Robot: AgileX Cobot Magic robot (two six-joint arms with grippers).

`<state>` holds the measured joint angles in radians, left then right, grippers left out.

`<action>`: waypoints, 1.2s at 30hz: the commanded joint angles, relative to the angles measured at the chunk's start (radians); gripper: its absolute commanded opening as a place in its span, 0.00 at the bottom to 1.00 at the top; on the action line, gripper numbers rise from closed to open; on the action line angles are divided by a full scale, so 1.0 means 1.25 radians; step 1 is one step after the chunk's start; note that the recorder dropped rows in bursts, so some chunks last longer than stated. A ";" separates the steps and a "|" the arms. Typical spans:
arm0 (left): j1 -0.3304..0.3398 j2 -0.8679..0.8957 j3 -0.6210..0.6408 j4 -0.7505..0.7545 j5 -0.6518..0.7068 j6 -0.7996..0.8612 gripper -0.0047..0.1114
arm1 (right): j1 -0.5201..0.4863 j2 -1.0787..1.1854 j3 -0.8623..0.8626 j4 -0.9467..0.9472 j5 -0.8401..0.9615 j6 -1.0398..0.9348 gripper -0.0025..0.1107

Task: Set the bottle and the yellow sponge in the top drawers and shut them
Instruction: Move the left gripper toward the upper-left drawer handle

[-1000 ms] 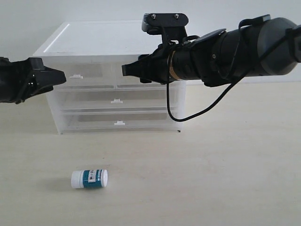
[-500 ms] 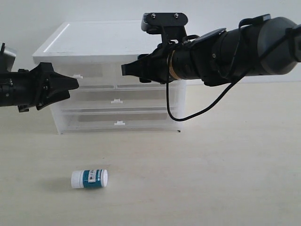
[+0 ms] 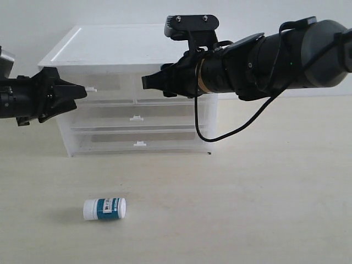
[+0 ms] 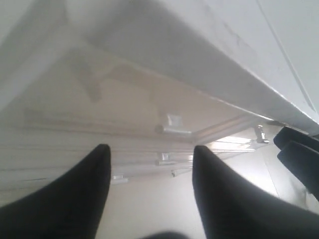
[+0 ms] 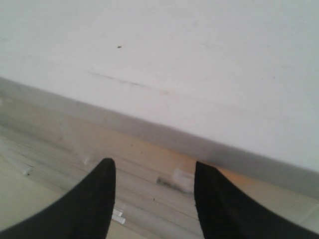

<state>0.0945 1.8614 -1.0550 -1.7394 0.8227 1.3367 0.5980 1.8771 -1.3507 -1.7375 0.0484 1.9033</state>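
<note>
The bottle (image 3: 104,209) lies on its side on the counter (image 3: 247,209), nearest the camera, well apart from both arms and from the chest (image 3: 110,47) behind it; nothing has hold of it. Farther back, the left end effector (image 3: 81,92) hovers level with the top row, its tip just beside the white tab handle (image 3: 89,89) of the top left drawer (image 3: 113,83); contact cannot be told. The left wrist view shows its fingers (image 4: 84,194) spread well apart with nothing between them, and the tab ahead of the gap. The right end effector (image 3: 146,82) sits in front of the top right drawer (image 5: 144,149) and hides most of that front in the exterior view. In the right wrist view its fingers (image 5: 92,199) are likewise parted and empty, with that drawer's tab (image 5: 182,179) just ahead of the gap. Both top drawers look shut, fronts flush with the chest as far as can be seen. The yellow sponge is not clearly visible anywhere. A warm orange tint behind the top right front in the right wrist view could be it, or only the counter seen through the plastic; cannot tell. Progress, as a judgement: the bottle half is clearly not done, since it is out on the counter and its drawer is not open. The sponge half is uncertain. Probably left: open a top drawer, fetch the bottle, drop it in, shut the drawer.
</note>
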 commanded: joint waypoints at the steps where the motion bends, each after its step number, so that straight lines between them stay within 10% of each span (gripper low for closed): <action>1: 0.002 0.011 -0.022 -0.004 0.025 -0.012 0.45 | -0.009 -0.001 -0.015 -0.005 0.052 -0.009 0.43; 29: 0.001 0.095 -0.115 -0.004 0.105 -0.061 0.45 | -0.009 -0.001 -0.015 -0.005 0.058 -0.026 0.43; 36: 0.001 0.095 -0.119 -0.004 0.098 -0.059 0.24 | -0.009 -0.001 -0.015 -0.005 0.058 -0.026 0.43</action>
<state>0.0945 1.9803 -1.1859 -1.6997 0.9689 1.2584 0.5980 1.8771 -1.3507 -1.7375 0.0484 1.8844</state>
